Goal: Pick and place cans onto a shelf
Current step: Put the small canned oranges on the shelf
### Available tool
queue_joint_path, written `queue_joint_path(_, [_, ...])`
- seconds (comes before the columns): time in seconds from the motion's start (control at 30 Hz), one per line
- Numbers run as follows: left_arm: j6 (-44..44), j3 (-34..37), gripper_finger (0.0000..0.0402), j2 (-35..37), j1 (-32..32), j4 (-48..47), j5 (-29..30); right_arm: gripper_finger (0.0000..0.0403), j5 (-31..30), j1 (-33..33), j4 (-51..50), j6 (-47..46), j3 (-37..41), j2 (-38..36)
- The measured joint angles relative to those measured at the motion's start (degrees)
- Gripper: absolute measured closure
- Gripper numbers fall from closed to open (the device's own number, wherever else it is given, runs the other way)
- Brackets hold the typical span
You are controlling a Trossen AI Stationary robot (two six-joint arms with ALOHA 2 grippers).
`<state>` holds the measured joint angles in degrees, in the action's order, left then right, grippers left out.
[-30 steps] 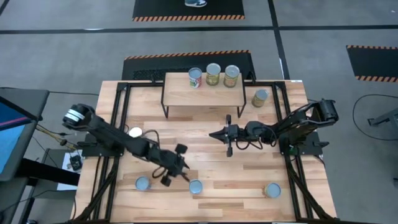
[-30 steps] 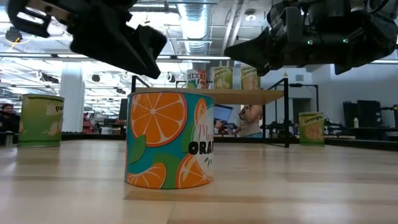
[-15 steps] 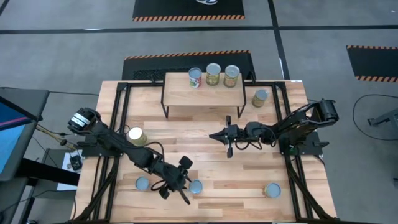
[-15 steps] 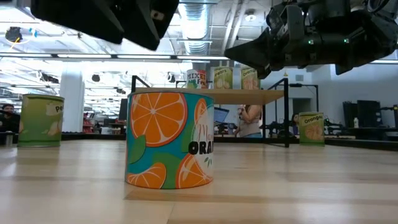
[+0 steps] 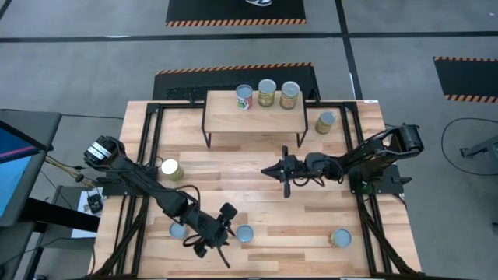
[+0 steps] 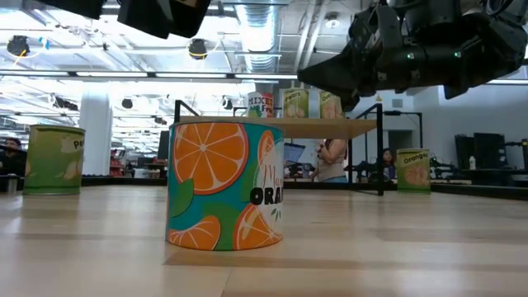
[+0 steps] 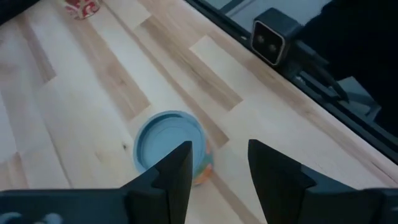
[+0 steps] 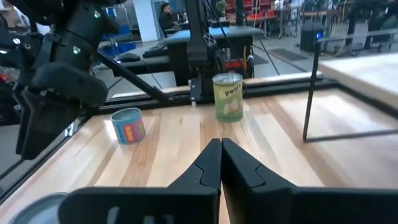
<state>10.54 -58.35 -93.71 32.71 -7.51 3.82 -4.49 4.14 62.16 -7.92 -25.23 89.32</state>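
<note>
The left gripper (image 5: pixel 222 233) hangs over the near edge of the pale wooden plank tabletop (image 5: pixel 257 202), its fingers spread, poised beside the short orange-printed can with a silvery-blue lid (image 5: pixel 245 234), seemingly lined up so the jaws can drop around it. In the left wrist view that blue lid (image 7: pixel 170 140) lies just beyond the parted fingertips (image 7: pixel 177 167), untouched. The right gripper (image 5: pixel 282 170) waits mid-table with its fingers pressed together, holding nothing, apparently parked clear of the small raised shelf with a light wood top on thin black legs (image 5: pixel 255 117) at the far side. Three cans (image 5: pixel 267 93) already stand in a row along the shelf's far edge; another sits on the table just right of the shelf (image 5: pixel 326 121), a green-labelled one at the left (image 5: pixel 170 168), and three along the near edge (image 5: pixel 178 230) (image 5: pixel 340 237). Grey floor with hazard-striped black mats (image 5: pixel 236 9) surrounds the table; the low view shows a bright workshop behind.
</note>
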Motion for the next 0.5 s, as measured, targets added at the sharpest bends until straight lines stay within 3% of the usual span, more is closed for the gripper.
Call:
queue_joint_path(0.27, [0.44,0.00,0.0255,0.00,0.07,0.61,-0.48,0.0387,-1.02,2.56,-0.63,-0.83,0.00,0.02])
queue_joint_path(0.5, [-1.80,0.00,0.0250,0.00,0.35,1.29,-0.37,0.0385,-9.17,6.60,-0.42,3.25,0.00,0.02])
